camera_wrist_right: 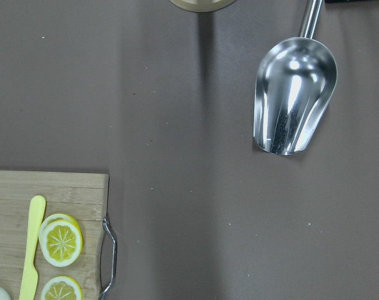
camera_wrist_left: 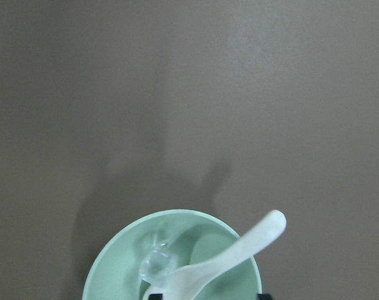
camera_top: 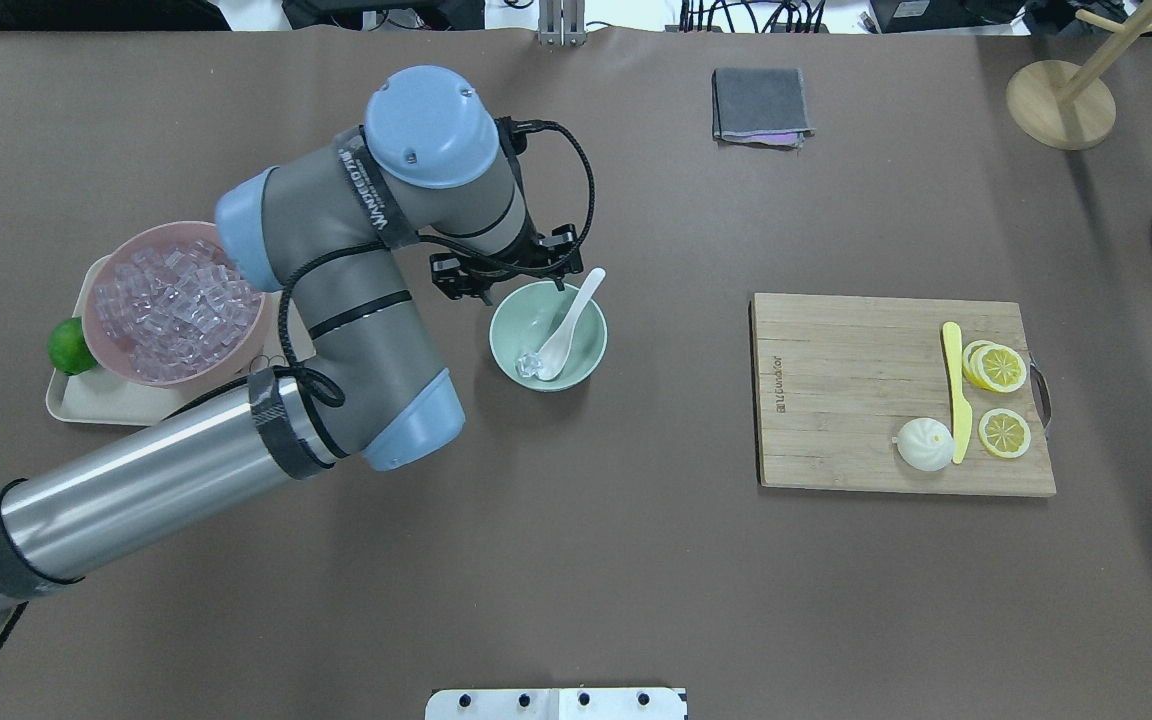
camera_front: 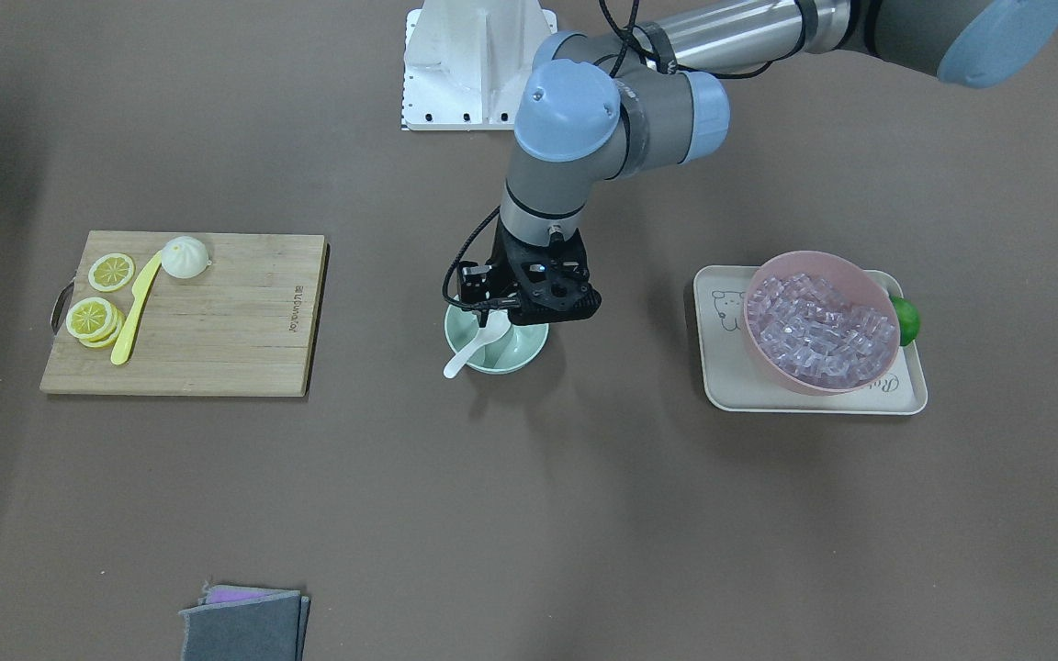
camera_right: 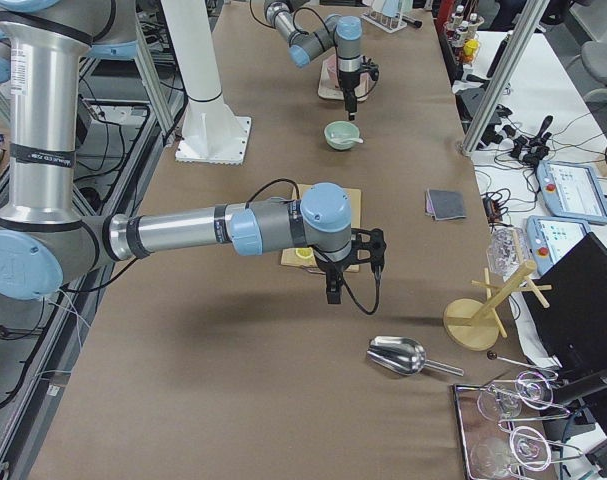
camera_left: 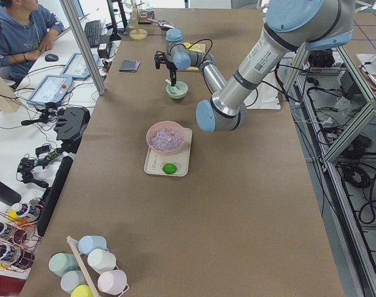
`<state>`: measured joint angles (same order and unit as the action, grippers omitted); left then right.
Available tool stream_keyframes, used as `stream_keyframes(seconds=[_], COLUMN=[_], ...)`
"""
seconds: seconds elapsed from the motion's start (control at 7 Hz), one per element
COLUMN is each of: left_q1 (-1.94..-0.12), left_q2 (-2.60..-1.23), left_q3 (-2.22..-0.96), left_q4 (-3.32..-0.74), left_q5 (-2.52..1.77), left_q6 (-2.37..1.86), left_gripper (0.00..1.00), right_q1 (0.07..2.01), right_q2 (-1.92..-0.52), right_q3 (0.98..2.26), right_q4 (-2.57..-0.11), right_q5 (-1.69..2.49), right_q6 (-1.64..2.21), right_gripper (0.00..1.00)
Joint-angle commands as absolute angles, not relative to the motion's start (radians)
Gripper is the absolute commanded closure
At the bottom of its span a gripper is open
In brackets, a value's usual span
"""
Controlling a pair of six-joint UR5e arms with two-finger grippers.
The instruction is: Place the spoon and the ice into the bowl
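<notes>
Bowl (camera_top: 511, 320), pale mint-green, mid-table: holds the white spoon (camera_top: 568, 322), scoop down inside and handle leaning out over the rim, with one clear ice cube (camera_top: 530, 365) just beside the scoop. The overhead and left wrist views show the cube, while the front-facing view hides it behind the left gripper (camera_front: 490, 318), which hangs just above the bowl with fingers parted and empty. Right gripper (camera_right: 332, 292): seen only in the right side view, over the table by the cutting board (camera_wrist_right: 52, 187), fingers parted; its wrist camera shows no fingers, only the board's corner and a steel scoop (camera_wrist_right: 295, 94).
</notes>
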<state>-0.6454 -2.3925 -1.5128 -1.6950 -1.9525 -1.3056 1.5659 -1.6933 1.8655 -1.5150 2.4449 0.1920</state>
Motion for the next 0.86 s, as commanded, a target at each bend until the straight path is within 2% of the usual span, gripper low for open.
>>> stream_keyframes(seconds=[0.0, 0.29, 0.43, 0.57, 0.71], left_q1=[-0.715, -0.819, -0.895, -0.960, -1.101], left_q2=[-2.219, -2.108, -2.012, -1.897, -1.806], left_q3=[-1.685, -1.892, -1.972, -2.023, -2.039], left_q4=[-1.631, -1.377, -1.349, -1.348, -1.348], left_q5=[-1.989, -1.993, -1.997, -2.003, -2.069], left_q6=[-1.165, -0.914, -0.776, -0.646, -0.441], left_gripper=[0.02, 0.02, 0.02, 0.02, 0.02], right_q1=[1.566, 1.581, 1.588, 1.592, 1.600], right_q2=[-1.692, -1.690, -1.690, -1.692, -1.689], right_q3=[1.867, 1.861, 1.856, 1.856, 1.858], right_q4=[-1.516, -1.516, -1.516, -1.517, -1.543], right_q5=[2.442, 2.442, 2.431, 2.409, 2.387], right_q6=[0.192, 0.157, 0.143, 0.127, 0.109], right_gripper=[0.00, 0.00, 0.00, 0.00, 0.00])
